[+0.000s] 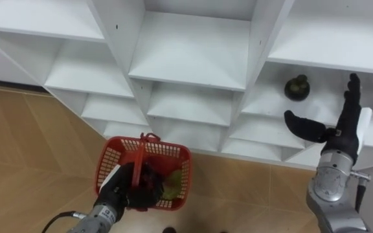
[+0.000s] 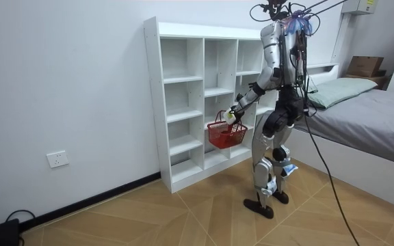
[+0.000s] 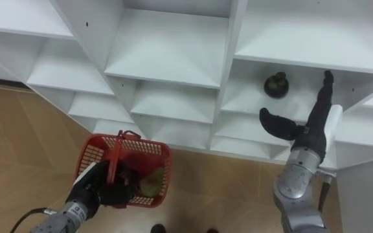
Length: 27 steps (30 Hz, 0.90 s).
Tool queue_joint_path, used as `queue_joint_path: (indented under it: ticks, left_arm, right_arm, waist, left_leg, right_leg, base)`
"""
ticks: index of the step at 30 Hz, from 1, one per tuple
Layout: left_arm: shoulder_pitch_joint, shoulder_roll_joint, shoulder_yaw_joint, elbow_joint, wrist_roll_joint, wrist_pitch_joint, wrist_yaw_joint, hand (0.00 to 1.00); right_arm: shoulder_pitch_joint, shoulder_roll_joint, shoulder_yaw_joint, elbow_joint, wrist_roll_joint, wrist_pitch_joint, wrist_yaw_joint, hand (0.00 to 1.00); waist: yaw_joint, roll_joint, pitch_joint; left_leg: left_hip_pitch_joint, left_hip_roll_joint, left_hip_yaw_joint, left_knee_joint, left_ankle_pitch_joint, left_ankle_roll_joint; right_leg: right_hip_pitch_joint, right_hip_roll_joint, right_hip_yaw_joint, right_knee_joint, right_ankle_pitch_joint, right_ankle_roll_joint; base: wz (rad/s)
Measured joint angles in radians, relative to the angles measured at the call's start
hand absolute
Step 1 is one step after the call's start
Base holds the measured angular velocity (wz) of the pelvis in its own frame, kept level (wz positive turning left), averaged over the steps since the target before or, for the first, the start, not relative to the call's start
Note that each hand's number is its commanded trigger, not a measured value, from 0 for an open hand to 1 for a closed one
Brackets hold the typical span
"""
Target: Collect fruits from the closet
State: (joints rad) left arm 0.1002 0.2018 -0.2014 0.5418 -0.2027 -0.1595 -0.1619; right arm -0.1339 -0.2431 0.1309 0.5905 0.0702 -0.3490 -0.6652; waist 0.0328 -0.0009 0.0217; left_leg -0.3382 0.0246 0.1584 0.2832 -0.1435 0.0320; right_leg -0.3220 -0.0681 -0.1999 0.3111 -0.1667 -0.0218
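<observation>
Before the tall white open-shelved closet (image 1: 193,58), the robot is standing upright, and its left hand (image 1: 116,189) is gripping the handle of a red plastic mesh basket (image 1: 173,158), fingers curled round it, hanging it low in front of the shelves. A pale green fruit (image 1: 171,188) is lying inside. The right hand (image 1: 343,133) is hovering unclenched, fingers straight and thumb spread, holding nothing, just beside a dark green round fruit (image 1: 297,87) sitting on a right-column shelf. I am judging the risk as this: straight fingers arriving off-centre could nudge the fruit deeper in or roll it off the shelf edge, and the basket is hanging well apart to the left.
</observation>
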Motion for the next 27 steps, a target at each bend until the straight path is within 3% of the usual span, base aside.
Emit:
queue_joint_path:
  ticks: [10,18,27]
  left_arm:
    - [0.0,0.004,0.0,0.0,0.0,0.0,0.0,1.0]
    - [-0.035,0.005,0.0,-0.001,0.0,0.0,0.001,1.0]
    - [-0.044,0.005,-0.008,0.019,0.001,0.006,-0.002,1.0]
  right_arm:
    - [-0.001,0.0,0.0,0.001,0.005,0.0,-0.01,0.0]
    - [-0.078,-0.001,0.001,0.101,0.019,-0.006,0.0,0.0]
    - [-0.142,-0.006,0.002,0.107,0.162,0.002,0.071,0.0]
  waist:
    - [0.001,0.0,0.0]
    - [0.005,0.004,0.0018]
    - [0.012,0.007,0.0055]
  left_leg:
    - [-0.002,0.0,0.0,0.003,0.0,0.0]
    - [-0.029,0.003,0.0,0.03,0.0,0.0]
    - [-0.05,0.004,-0.002,0.049,0.0,0.0]
  right_leg:
    - [-0.001,0.0,0.0,0.002,0.0,0.0]
    - [-0.033,-0.003,0.005,0.041,-0.003,-0.004]
    - [-0.063,-0.01,0.001,0.071,-0.014,-0.011]
  base:
    - [0.0]
    - [0.0]
    - [0.0]
